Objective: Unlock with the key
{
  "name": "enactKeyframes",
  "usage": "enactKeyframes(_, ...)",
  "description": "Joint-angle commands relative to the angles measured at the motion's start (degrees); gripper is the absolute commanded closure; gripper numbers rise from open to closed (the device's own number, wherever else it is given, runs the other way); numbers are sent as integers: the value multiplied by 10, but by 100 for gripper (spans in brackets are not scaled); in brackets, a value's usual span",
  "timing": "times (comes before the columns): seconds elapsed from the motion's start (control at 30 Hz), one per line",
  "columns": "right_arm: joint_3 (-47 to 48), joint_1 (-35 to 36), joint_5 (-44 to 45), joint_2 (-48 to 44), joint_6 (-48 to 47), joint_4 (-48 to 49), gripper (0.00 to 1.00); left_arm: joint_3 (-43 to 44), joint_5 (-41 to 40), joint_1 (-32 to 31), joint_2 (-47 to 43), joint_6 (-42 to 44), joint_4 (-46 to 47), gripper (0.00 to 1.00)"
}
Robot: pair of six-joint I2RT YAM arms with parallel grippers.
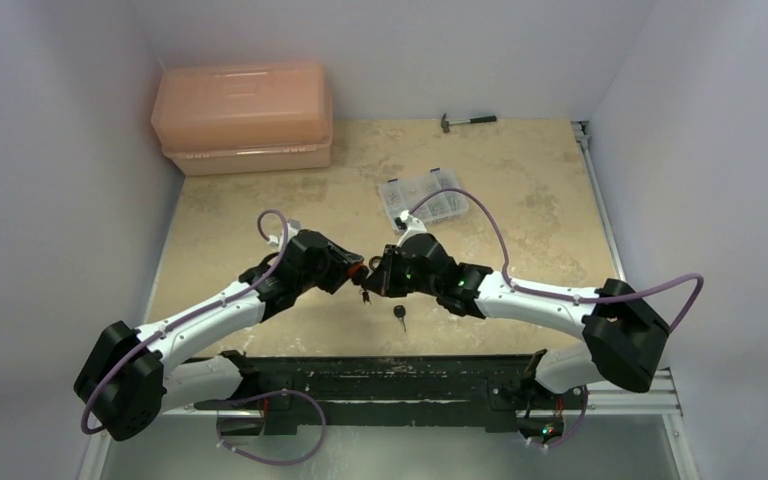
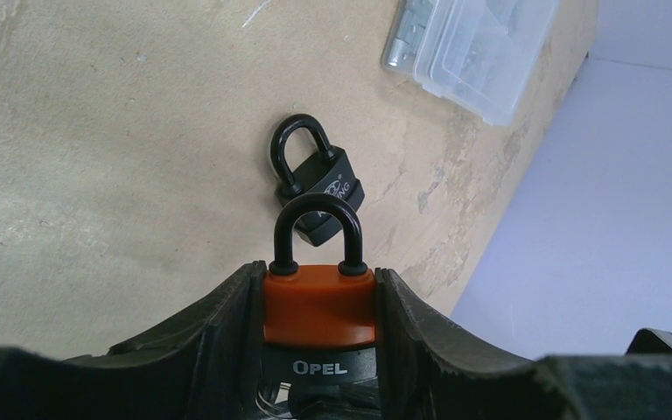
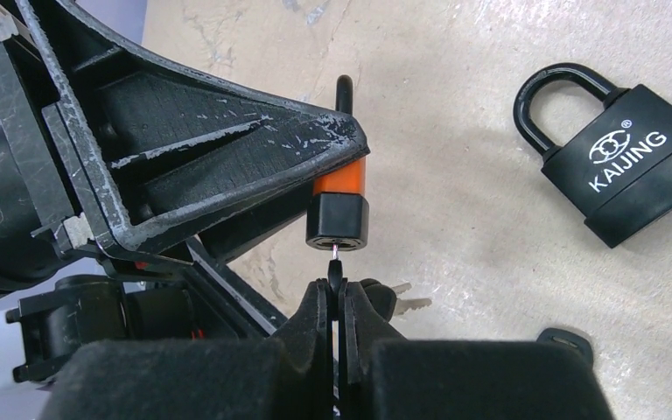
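Note:
My left gripper [image 1: 352, 270] [image 2: 319, 282] is shut on an orange padlock [image 2: 319, 308] with a black "OPEL" base and holds it above the table, shackle closed. In the right wrist view the padlock [image 3: 339, 206] hangs keyhole towards my right gripper [image 3: 337, 289] [image 1: 375, 280]. That gripper is shut on a black-headed key [image 3: 336, 269] whose thin blade tip is in the keyhole. Two more keys [image 3: 402, 302] hang right beside it, as of a bunch. The single small black-headed key [image 1: 400, 315] lies on the table below the grippers, its head at the right wrist view's edge [image 3: 564, 341].
A black "KAIJING" padlock [image 3: 617, 166] [image 2: 319, 188] lies on the table under the grippers. A clear parts box [image 1: 425, 200] [image 2: 481, 52] sits behind them. A pink toolbox [image 1: 243, 115] stands at the back left, a hammer [image 1: 467, 121] by the back wall.

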Motion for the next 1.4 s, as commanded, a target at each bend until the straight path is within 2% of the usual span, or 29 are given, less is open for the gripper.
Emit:
enactKeyframes(0.0,26,3,25,11,-3,-1,100,35,7,-2,-6,-5,37,100)
enactKeyframes(0.13,28,3,30,21,17,14,100,33,20,-2,-10,-8,36,100)
enactKeyframes(0.33,-2,-15,11,18,64,113,100,32,53,-5,-16,-8,24,100)
enactKeyframes(0.5,84,-5,98,51,-35,12,100,36,80,-10,-7,-13,16,100)
enactKeyframes(0.57,91,-3,113,50,-58,3,100,46,105,-11,3,-10,18,100)
enactKeyframes(0.77,92,5,147,37,-83,-9,100,72,125,-14,19,-5,5,100)
enactKeyframes(0.93,127,16,175,48,-110,-49,100,97,127,-13,30,2,-26,100)
enactKeyframes(1.37,70,-3,61,37,15,66,100,69,112,-13,-1,2,14,100)
